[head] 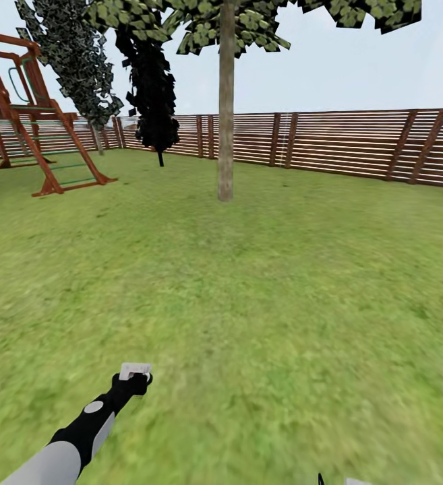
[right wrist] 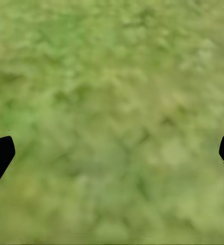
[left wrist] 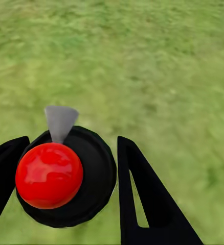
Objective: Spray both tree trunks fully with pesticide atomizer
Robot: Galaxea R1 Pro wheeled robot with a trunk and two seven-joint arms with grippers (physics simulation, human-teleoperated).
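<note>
One pesticide atomizer (left wrist: 66, 176) clamped in the left gripper (left wrist: 66, 178); right gripper (right wrist: 112, 153) spread wide; several trees (head: 226, 101).

Tree (head: 226, 101) crown cut off; grass (right wrist: 112, 102) blurred.

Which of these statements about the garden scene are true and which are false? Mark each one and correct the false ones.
1. The left end effector holds the atomizer. True.
2. The right end effector grips a red ball. False: its fingers are spread with only grass between them.
3. A bare-trunked tree stands on the lawn ahead of the robot. True.
4. A brick wall closes the garden. False: it is a slatted wooden fence.
5. A wooden play frame stands at the head view's left. True.
6. The atomizer lies on the grass. False: it is held above the grass.
</note>
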